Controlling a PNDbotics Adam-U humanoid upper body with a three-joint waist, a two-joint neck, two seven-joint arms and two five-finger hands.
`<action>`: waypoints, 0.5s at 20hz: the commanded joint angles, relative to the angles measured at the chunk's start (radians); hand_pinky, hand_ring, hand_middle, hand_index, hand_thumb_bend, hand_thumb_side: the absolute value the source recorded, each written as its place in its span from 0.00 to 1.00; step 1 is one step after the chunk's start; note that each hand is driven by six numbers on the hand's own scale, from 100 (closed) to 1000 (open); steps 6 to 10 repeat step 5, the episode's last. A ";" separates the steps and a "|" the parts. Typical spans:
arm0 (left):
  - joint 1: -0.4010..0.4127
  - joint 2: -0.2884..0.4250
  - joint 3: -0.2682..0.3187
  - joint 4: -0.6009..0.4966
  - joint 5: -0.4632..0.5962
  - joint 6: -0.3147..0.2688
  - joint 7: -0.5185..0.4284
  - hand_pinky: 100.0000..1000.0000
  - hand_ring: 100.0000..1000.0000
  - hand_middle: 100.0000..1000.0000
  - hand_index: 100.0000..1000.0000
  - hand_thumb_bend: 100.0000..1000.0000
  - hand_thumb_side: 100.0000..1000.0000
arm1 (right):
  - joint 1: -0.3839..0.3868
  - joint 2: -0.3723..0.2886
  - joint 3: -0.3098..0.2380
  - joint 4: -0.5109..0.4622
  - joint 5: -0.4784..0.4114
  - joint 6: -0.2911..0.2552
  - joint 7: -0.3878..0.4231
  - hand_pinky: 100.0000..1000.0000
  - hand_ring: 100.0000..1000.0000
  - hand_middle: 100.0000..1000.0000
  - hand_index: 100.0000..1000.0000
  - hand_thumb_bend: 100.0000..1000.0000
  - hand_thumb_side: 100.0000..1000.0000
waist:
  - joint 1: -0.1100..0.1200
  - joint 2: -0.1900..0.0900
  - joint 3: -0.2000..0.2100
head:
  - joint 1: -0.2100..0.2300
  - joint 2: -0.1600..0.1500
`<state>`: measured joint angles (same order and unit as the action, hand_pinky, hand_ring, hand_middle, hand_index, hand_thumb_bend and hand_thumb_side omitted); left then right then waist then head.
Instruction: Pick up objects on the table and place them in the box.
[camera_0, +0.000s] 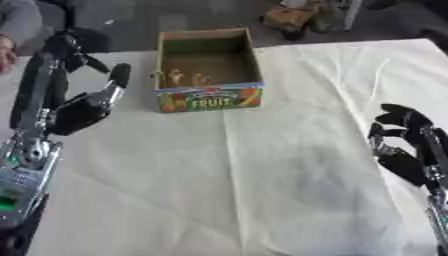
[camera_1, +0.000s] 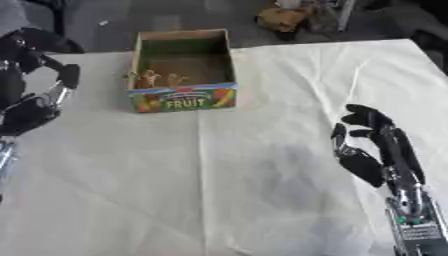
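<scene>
My left hand (camera_0: 83, 107) hangs over the tabletop's left edge, fingers (camera_0: 118, 76) curled, holding nothing. My right hand (camera_1: 372, 145) hovers near the right edge, fingers relaxed and partly bent, also holding nothing. A cardboard box (camera_0: 208, 97) printed with the word FRUIT stands open at the far edge of the white tablecloth (camera_0: 289, 165), just beside my left hand. A few small tan objects (camera_0: 185, 78) lie inside it.
</scene>
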<state>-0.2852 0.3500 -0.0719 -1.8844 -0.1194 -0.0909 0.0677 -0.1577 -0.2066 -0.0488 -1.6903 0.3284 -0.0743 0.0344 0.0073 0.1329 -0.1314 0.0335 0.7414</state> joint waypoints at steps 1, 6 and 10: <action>0.018 -0.001 0.014 -0.030 0.058 0.034 0.000 0.47 0.64 0.61 0.67 0.26 0.33 | -0.008 -0.017 -0.007 -0.013 0.001 -0.001 -0.002 0.68 0.76 0.62 0.81 0.00 0.18 | -0.001 -0.012 0.002 | 0.002 0.007; 0.061 -0.016 0.028 -0.014 0.132 0.050 0.004 0.46 0.64 0.61 0.66 0.23 0.36 | -0.007 -0.017 -0.009 -0.013 0.000 0.000 -0.004 0.68 0.76 0.62 0.81 0.00 0.18 | 0.000 -0.012 0.005 | 0.006 0.010; 0.061 -0.016 0.028 -0.014 0.132 0.050 0.004 0.46 0.64 0.61 0.66 0.23 0.36 | -0.007 -0.017 -0.009 -0.013 0.000 0.000 -0.004 0.68 0.76 0.62 0.81 0.00 0.18 | 0.000 -0.012 0.005 | 0.006 0.010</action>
